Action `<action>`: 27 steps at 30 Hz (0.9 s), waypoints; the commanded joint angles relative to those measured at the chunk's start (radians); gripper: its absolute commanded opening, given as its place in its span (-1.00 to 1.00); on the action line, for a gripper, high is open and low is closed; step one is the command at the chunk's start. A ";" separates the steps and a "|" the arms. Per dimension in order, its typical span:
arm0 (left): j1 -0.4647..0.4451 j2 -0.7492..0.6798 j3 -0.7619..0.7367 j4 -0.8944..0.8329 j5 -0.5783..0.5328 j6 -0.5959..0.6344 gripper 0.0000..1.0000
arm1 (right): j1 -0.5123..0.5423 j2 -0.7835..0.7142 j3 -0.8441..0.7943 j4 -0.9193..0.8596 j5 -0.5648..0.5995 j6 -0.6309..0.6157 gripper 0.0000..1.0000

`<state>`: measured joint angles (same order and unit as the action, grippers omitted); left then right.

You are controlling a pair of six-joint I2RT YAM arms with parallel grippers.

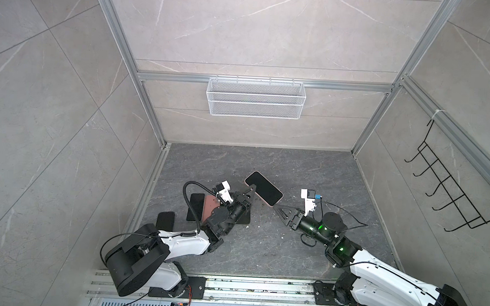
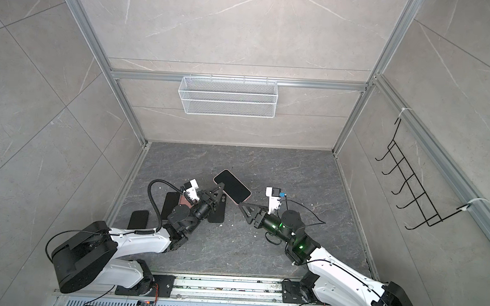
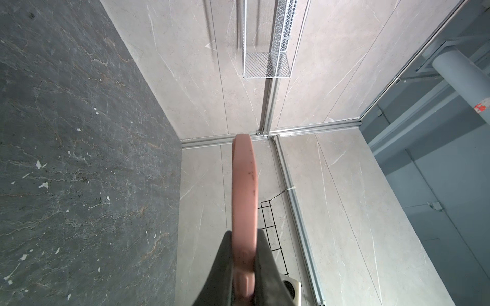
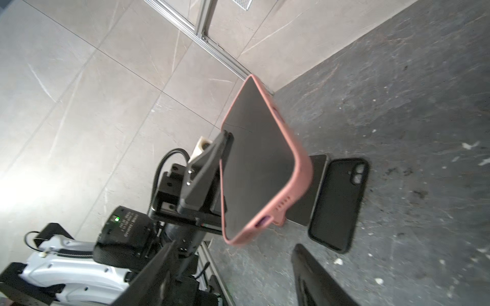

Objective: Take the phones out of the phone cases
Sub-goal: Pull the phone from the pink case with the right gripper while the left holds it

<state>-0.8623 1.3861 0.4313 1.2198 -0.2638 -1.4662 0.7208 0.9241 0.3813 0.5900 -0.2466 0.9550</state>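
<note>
Left gripper [image 3: 244,238] clamped the pink phone case [image 4: 299,169] at its 9 o'clock edge, phone [image 4: 254,159] inside, aloft above the floor [image 1: 262,246]; right gripper [image 1: 277,208], jaws apart, hovered at 5 o'clock. Soft case lip looked peelable at that corner; the stiff, slick glass phone seemed fragile

A robotics lab cell is showing: aluminium frame [image 1: 264,82] bracing tiled walls [image 1: 54,92], wire basket [image 1: 255,98] hanging at twelve o'clock, mounting rail [image 1: 259,287] running at six.
</note>
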 commanded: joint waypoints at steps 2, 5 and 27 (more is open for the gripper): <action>-0.010 0.020 0.022 0.192 -0.042 -0.036 -1.00 | 0.011 0.052 -0.013 0.169 -0.043 0.051 0.20; -0.011 0.029 0.021 0.193 -0.048 -0.042 -1.00 | 0.015 0.072 -0.019 0.205 -0.048 0.068 0.10; -0.026 0.043 0.021 0.193 -0.052 -0.040 -1.00 | 0.035 0.127 -0.025 0.246 -0.025 0.083 -0.39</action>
<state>-0.8806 1.4303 0.4313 1.2945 -0.2985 -1.5047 0.7479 1.0470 0.3626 0.7906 -0.2756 1.0298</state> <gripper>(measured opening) 0.118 0.310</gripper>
